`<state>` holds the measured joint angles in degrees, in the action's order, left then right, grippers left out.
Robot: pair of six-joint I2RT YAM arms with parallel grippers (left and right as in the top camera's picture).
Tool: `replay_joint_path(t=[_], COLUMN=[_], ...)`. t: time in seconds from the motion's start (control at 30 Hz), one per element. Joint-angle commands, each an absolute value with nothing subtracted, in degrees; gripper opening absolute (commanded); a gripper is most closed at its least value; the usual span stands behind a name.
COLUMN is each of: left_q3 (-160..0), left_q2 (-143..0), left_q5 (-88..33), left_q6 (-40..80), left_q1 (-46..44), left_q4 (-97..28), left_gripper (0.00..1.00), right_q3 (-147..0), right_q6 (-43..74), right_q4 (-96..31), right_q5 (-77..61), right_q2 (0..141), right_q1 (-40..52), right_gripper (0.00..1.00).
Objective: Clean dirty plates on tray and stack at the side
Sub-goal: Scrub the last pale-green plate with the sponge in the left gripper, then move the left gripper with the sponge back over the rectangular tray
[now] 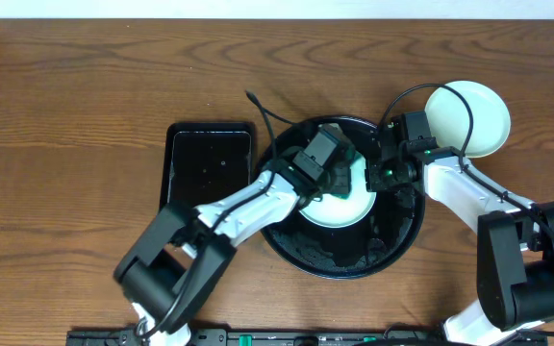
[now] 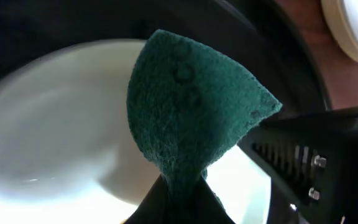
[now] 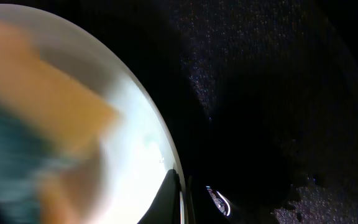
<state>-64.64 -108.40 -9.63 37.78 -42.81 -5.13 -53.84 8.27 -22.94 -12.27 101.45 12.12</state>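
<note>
The table (image 1: pixel 65 86) is brown wood with a clear grain and a low sheen. The round tray (image 1: pixel 397 238) is glossy black and finely speckled. The rectangular tray (image 1: pixel 210 154) to its left also shines. The plate (image 2: pixel 48 118) is smooth, pale and softly glossy. The scouring pad (image 2: pixel 191 106) is green, rough and fibrous.

Overhead looks down — wrist views (very close) share the plate (image 2: pixel 55 124).

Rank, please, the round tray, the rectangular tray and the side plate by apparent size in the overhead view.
1. Round tray
2. Rectangular tray, partly under an arm
3. Side plate, clearly smaller
</note>
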Motion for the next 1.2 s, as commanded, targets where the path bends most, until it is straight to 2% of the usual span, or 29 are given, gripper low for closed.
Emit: replay_joint_path(t=[0.0, 0.17, 0.37, 0.47, 0.63, 0.77, 0.9, 1.17], left_q3=[-65.8, -65.8, -65.9, -65.9, -66.3, -66.3, -66.3, -64.9], left_q2=[-111.7, -112.7, -111.4, -108.7, -99.9, -92.9, -88.9, -89.5], left_q5=[-12.6, -6.1, 3.6, 3.0, -5.2, -5.3, -5.3, -5.4], left_q6=[40.2, 40.1, 33.9, 31.0, 26.3, 24.9, 22.0, 15.6], left_q1=[-43.5, -42.4, -39.2, -37.8, -37.6, -36.6, -31.7, -15.9], left_q4=[-5.1, -10.7, -17.7, -17.8, -18.0, -20.3, -25.3, -31.2], left_gripper=[0.08, 0.08, 0.07, 0.07, 0.07, 0.07, 0.07, 0.08], right_q3=[-53.8, -53.8, -53.8, -53.8, -53.8, -53.8, -53.8, -53.8], right_q6=[8.1, 8.1, 8.1, 8.1, 8.1, 8.1, 8.1, 8.1], right_q4=[-23.6, -23.6, -23.6, -23.6, -23.6, -23.6, -23.6, -23.6], right_q5=[-10.5, -10.5, -10.5, -10.5, -10.5, -10.5, -10.5, -10.5], right_q2=[102.5, 102.5, 102.5, 102.5, 102.5, 102.5, 102.5, 102.5], right_q1=[12.1, 12.1, 12.1, 12.1, 12.1, 12.1, 12.1, 12.1], right_gripper=[0.01, 0.01, 0.01, 0.01, 0.01, 0.01, 0.01, 0.01])
